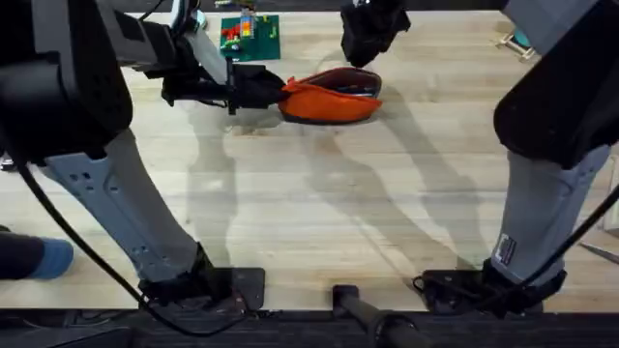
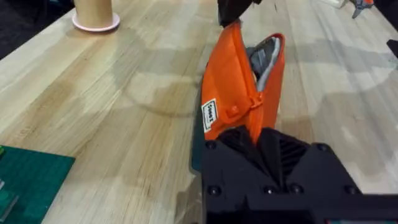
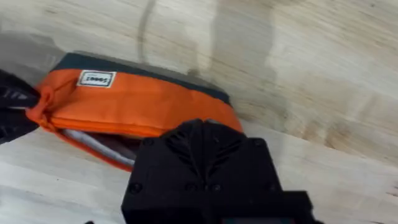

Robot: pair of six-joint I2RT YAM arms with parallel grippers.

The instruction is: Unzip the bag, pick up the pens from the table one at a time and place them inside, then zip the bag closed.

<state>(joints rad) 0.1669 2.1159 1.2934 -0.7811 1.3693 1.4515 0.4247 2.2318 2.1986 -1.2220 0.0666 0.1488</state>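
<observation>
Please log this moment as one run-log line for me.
stage: bag open | bag: on table, mouth gaping | left hand: shut on bag's end | right hand: above bag's far end, grip unclear

the bag (image 3: 140, 102) is seen as matt orange woven cloth with a darker fabric base and a small white sewn label (image 3: 96, 79). the desk (image 2: 124, 93) is seen as pale planked wood, smooth, faintly sheened. the left end effector (image 2: 264, 158) is moulded in matt black plastic.
</observation>
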